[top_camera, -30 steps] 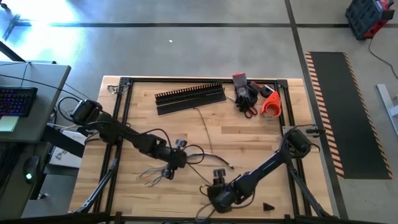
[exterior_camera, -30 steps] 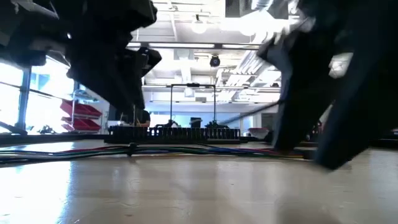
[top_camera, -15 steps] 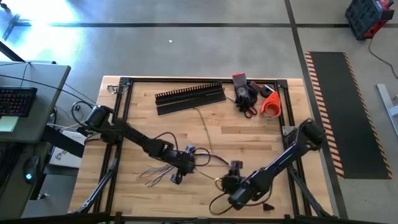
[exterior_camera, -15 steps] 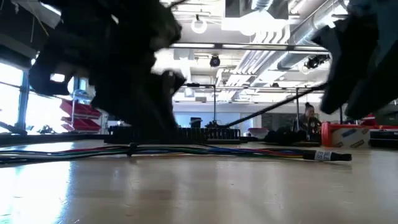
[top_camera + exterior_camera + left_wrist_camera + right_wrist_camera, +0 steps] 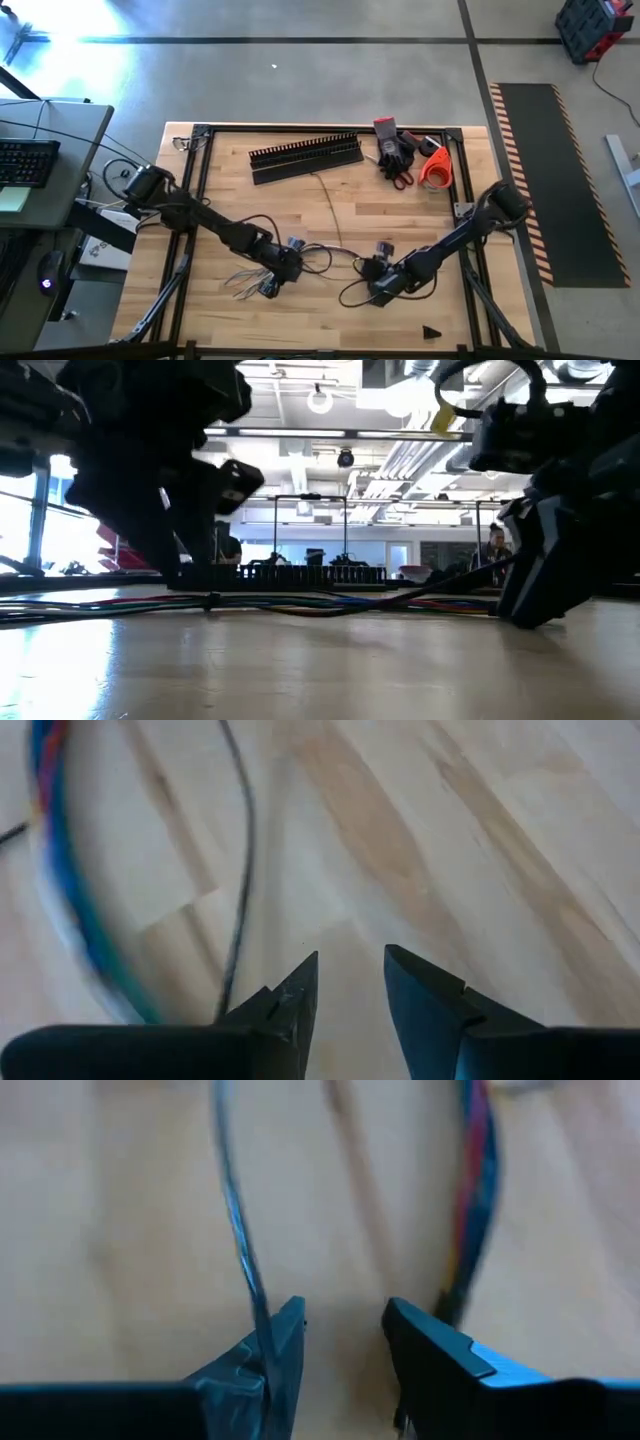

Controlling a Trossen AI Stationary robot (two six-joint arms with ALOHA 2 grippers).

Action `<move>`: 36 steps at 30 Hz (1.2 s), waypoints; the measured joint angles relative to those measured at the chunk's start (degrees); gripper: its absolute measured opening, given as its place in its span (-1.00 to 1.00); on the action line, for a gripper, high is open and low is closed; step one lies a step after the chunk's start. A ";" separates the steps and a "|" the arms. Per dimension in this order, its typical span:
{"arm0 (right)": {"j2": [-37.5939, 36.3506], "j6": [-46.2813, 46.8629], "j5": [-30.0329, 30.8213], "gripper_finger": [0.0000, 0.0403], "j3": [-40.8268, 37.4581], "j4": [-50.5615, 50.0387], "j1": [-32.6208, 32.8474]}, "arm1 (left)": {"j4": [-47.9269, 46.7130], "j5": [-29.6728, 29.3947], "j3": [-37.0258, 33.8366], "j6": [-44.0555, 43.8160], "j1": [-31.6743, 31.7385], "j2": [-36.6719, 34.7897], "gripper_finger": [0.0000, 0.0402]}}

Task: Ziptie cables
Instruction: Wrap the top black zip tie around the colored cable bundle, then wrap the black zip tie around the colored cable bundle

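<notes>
from above we see the cables (image 5: pixel 322 252) strung across the bench (image 5: pixel 400 215) between the left gripper (image 5: pixel 285 262) and the right gripper (image 5: pixel 380 278), likely to gather them for tying. low down, the bundle lies flat. each wrist view shows jaws spread, pinching nothing.

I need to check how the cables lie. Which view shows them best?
The high view: the cables show in part, strung between both arms. The low view shows them edge-on along the table. The wrist views catch only blurred stretches.
</notes>
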 joint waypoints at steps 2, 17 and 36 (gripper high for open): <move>-1.90 0.88 0.40 -0.34 -0.24 -4.76 0.30 | -2.63 -1.76 0.02 -0.60 -0.33 -2.39 -0.54; -14.67 23.52 16.91 -0.34 -0.50 -28.32 7.96 | -16.66 -25.10 0.02 -16.41 -7.79 -16.96 -0.64; -0.98 -2.25 2.56 -0.34 0.14 -7.50 -5.69 | -1.10 -33.96 -13.46 -40.35 -17.35 -16.01 -0.64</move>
